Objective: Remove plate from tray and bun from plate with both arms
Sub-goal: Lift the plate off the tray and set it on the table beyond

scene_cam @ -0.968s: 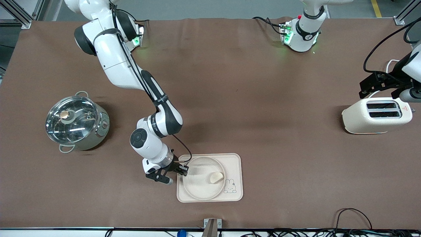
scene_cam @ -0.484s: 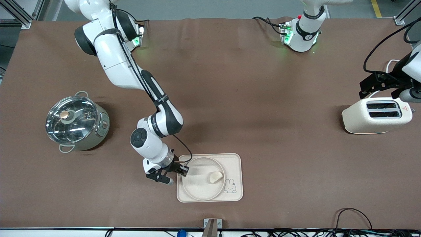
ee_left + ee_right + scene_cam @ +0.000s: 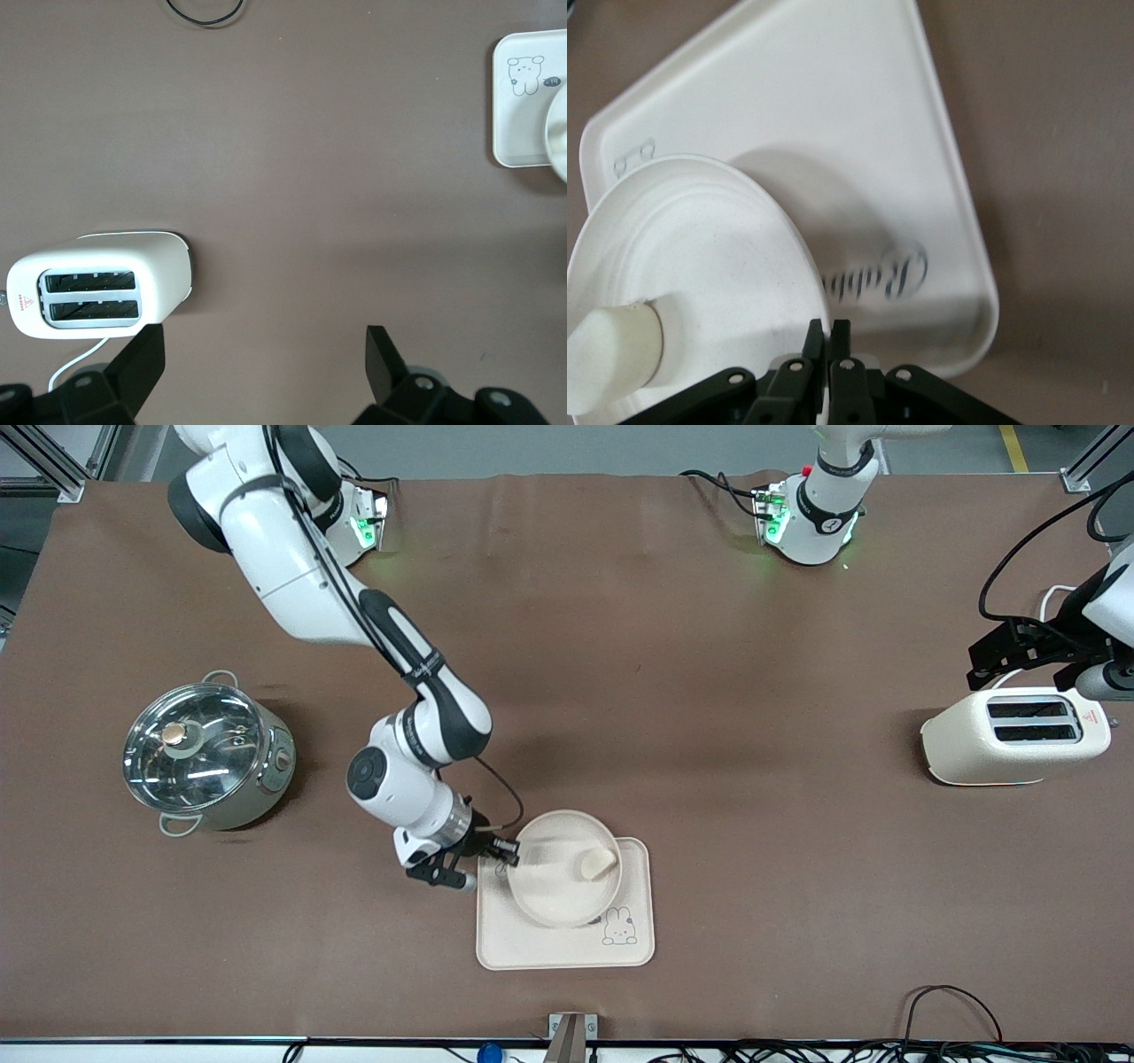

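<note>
Your right gripper [image 3: 496, 856] pinched the plate [image 3: 554, 886] rim, bun [image 3: 596, 862] aboard, above the tray [image 3: 638, 948]; your left gripper [image 3: 266, 354] waited agape over the toaster [image 3: 1010, 735].

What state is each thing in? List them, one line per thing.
plate: lifted off the tray, rim pinched by the right gripper
bun: lying in the plate
tray: flat on the table, under the plate
right gripper: shut on the plate rim
left gripper: open, waiting over the table beside the toaster
toaster: upright, slots empty
pot: glass lid on
</note>
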Controlling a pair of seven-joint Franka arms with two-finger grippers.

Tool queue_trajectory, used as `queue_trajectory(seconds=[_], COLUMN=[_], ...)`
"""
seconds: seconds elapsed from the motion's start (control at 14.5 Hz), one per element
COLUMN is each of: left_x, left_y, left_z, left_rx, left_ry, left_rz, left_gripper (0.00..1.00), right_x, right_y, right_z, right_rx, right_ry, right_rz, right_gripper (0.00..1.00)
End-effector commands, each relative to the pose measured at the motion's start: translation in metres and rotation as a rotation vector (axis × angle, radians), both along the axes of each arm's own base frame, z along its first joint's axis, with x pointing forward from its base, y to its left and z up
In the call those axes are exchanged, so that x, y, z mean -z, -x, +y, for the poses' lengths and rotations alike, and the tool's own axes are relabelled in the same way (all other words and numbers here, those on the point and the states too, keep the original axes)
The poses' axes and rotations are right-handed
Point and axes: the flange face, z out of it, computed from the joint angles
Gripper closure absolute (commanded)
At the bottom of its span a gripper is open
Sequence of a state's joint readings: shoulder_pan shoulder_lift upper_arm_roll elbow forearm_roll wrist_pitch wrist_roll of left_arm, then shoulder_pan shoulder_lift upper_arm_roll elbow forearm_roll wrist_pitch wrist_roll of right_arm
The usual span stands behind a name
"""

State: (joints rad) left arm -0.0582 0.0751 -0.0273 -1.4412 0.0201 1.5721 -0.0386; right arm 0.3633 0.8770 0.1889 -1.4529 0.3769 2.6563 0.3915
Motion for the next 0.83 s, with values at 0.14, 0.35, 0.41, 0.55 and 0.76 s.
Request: queue_trajectory(seconds=[0.14,0.35,0.41,0.55,0.76], left_x=[-0.004,-0.004,-0.004,-0.003,0.000], left_y=[0.000,0.000,0.000,0.000,0.002], left_z=[0.002,0.002,0.001,0.001,-0.001], left_rx=[0.017,0.018,0.018,0.017,0.018], left_ry=[-0.010,-0.010,-0.009,-0.009,-0.004], left_rz=[-0.004,-0.004,-0.004,-0.001,0.022], left_gripper=[0.00,0.00,0.00,0.00,0.00], right_x=[-0.024,-0.003,0.003,0.009,0.010], right_y=[0.100,0.136,0.146,0.154,0.156], right_z=[-0.009,-0.011,-0.010,-0.009,-0.008], right_rx=[-0.070,-0.107,-0.107,-0.095,-0.043], right_ry=[0.068,0.105,0.112,0.115,0.106], right_rz=[0.019,-0.019,-0.037,-0.035,-0.003], right_gripper=[1.00,1.00,1.00,0.98,0.03])
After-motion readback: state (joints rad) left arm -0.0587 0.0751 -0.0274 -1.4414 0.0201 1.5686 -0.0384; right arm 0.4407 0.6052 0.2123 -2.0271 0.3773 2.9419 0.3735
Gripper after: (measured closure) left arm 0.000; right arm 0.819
